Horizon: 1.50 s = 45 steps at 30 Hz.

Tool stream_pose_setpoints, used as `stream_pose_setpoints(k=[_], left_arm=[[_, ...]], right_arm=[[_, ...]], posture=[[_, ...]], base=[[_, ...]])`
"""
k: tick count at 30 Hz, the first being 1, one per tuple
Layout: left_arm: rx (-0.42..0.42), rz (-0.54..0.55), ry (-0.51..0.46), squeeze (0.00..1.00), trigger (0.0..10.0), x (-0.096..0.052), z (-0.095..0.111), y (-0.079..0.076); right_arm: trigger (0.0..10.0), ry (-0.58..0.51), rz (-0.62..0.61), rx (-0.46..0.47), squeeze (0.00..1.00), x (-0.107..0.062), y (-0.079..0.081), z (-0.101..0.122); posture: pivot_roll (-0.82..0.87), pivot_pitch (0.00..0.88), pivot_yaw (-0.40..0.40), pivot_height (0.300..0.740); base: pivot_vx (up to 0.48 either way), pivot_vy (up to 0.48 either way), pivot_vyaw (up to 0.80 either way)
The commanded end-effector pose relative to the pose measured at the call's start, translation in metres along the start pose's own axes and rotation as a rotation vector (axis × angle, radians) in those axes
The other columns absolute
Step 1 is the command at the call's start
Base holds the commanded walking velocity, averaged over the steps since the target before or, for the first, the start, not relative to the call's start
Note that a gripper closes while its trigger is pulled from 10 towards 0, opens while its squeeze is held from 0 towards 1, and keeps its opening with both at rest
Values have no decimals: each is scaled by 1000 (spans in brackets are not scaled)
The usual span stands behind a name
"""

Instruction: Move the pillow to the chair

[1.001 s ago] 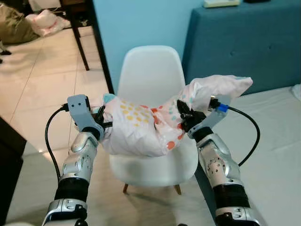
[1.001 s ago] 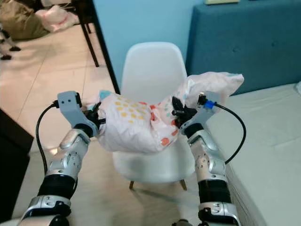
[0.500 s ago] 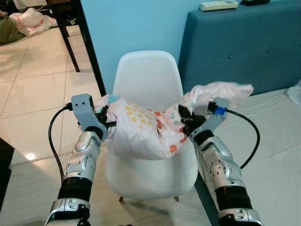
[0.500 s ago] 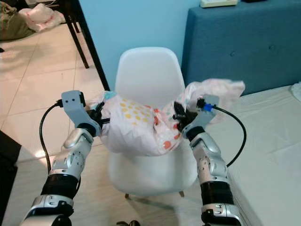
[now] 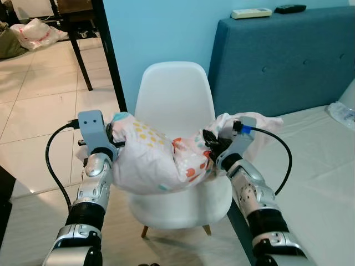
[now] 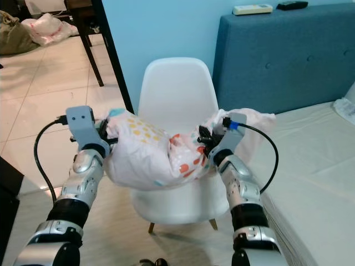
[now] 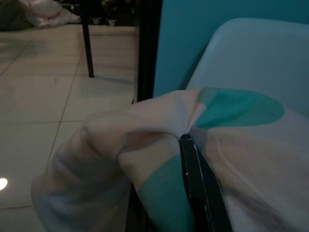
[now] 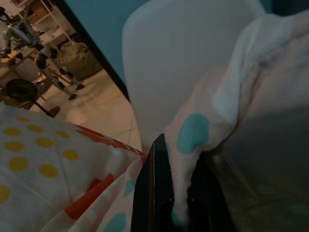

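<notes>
Holding the pillow between both grippers, over the seat of the white chair. My left gripper pinches the cloth at its left end, fingers clamped on a fold. My right gripper is clenched on bunched cloth at its right end. The pillow sags in the middle, low over the seat; cannot tell if touching. Bed to my right, blue headboard behind.
</notes>
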<state>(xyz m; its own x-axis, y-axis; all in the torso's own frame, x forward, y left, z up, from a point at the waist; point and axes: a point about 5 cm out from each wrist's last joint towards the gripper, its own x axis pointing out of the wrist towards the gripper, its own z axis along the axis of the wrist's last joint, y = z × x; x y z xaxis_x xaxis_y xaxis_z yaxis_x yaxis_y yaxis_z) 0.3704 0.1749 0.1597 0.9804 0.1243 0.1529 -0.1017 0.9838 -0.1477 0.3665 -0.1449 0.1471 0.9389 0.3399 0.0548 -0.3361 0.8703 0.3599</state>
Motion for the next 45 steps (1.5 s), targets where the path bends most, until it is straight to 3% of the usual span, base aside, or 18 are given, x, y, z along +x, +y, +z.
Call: stream_pose_setpoints(k=[1, 10, 20, 35, 40, 45], left_arm=[[28, -22, -44, 0, 10000, 4, 7, -5], [6, -35, -60, 0, 10000, 5, 5, -16], [11, -37, -67, 0, 10000, 7, 4, -16], [-10, -82, -88, 0, 10000, 9, 8, -26], [-24, -118, -97, 0, 10000, 10, 11, -35], [-30, -151, -93, 0, 10000, 11, 12, -43]], right_arm=[[10000, -65, 36, -29, 0, 6, 4, 14], [10000, -82, 62, -55, 0, 7, 6, 17], [10000, -101, 73, -73, 0, 10, 9, 17], [10000, -88, 66, -69, 0, 8, 10, 13], [10000, -101, 62, -66, 0, 8, 10, 16], [10000, -117, 61, -74, 0, 10, 10, 19]], posture=[[-65, 166, 42, 710], [-71, 173, 39, 655], [-71, 183, 34, 616], [-74, 200, 43, 616], [-70, 218, 46, 586], [-68, 226, 48, 586]], base=[[0, 0, 0], [0, 0, 0], [0, 0, 0], [0, 0, 0], [0, 0, 0], [0, 0, 0]])
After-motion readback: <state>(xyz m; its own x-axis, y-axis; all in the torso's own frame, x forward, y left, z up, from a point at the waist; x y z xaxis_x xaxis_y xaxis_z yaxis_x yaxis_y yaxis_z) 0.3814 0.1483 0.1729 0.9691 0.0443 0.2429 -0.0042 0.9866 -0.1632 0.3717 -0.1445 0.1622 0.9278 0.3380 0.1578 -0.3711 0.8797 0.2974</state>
